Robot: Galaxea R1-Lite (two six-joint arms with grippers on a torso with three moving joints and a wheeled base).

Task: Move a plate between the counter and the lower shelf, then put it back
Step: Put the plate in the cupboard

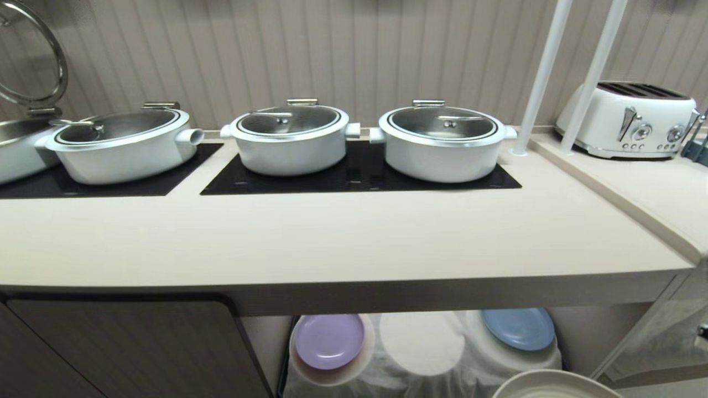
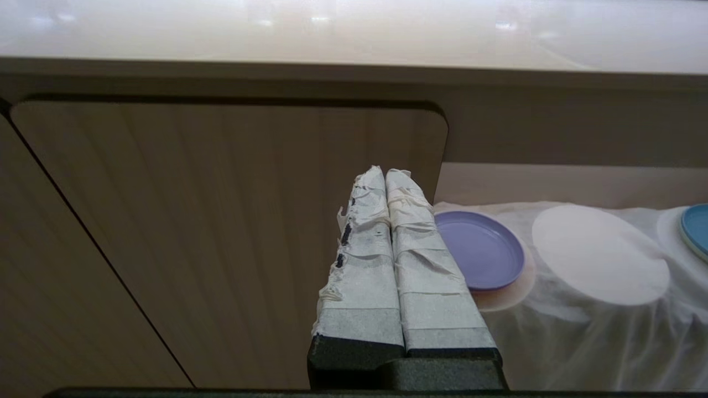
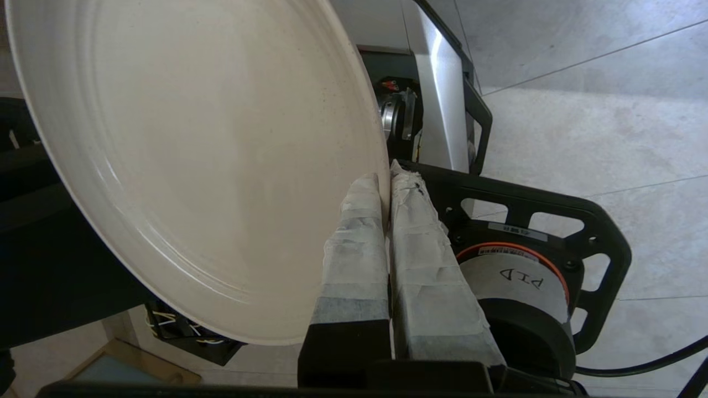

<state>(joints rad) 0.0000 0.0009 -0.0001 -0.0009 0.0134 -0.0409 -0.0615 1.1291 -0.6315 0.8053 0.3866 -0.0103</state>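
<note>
The cream-beige plate (image 3: 193, 160) shows its upper face in the right wrist view, and my right gripper (image 3: 386, 179) is shut on its rim. In the head view only the plate's top edge (image 1: 553, 384) shows at the bottom right, in front of the lower shelf (image 1: 426, 381). The pale beige counter (image 1: 332, 237) runs above the shelf. The shelf's middle cloth-covered pad (image 1: 421, 342) is bare. My left gripper (image 2: 385, 172) is shut and empty, level with the brown cabinet door (image 2: 221, 232) left of the shelf.
A lilac plate (image 1: 329, 341) lies on the left pad and a blue plate (image 1: 518, 328) on the right pad. Three lidded white pots (image 1: 290, 138) stand on the black panels. A white toaster (image 1: 628, 119) and two white poles (image 1: 539, 77) stand at the right.
</note>
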